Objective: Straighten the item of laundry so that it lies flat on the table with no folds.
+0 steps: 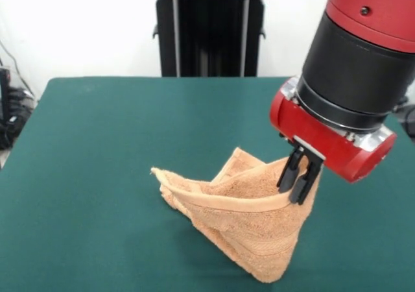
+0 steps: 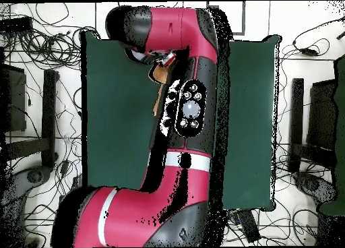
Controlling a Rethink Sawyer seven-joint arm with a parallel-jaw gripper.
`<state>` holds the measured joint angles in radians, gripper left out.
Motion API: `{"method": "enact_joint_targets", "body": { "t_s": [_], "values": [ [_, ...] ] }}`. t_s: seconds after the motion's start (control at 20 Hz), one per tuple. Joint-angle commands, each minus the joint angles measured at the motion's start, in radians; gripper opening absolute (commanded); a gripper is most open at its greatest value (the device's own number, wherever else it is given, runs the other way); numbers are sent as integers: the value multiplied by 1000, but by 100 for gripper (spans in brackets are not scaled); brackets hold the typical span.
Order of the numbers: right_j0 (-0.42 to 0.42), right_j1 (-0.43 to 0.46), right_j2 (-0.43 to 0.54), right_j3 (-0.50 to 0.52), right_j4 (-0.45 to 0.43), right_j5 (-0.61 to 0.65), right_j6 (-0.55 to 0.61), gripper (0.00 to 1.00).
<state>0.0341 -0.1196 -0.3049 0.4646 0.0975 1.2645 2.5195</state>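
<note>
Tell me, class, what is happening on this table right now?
The Sawyer arm's gripper is shut on the top edge of the orange-tan towel, holding one part lifted off the green table. The rest of the towel trails on the table, bunched and folded, so it is not yet flat.
</note>
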Motion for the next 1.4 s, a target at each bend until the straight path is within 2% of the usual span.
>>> {"method": "enact_joint_targets", "body": {
  "t_s": [0.05, 0.3, 0.75, 0.9, 0.95, 1.2, 1.4],
  "values": [
    [18, -77, 133, 323, 17, -161, -40, 0],
    [24, -120, 144, 430, 3, -244, -74, 0],
    [13, -245, 191, 692, -37, -460, -164, 0],
    [6, -271, 206, 746, -54, -488, -184, 0],
    [-1, -281, 216, 764, -69, -493, -181, 100],
    [-36, -331, 271, 874, -111, -615, -257, 100],
    [-64, -375, 306, 942, -158, -645, -274, 100]
  ]
}}
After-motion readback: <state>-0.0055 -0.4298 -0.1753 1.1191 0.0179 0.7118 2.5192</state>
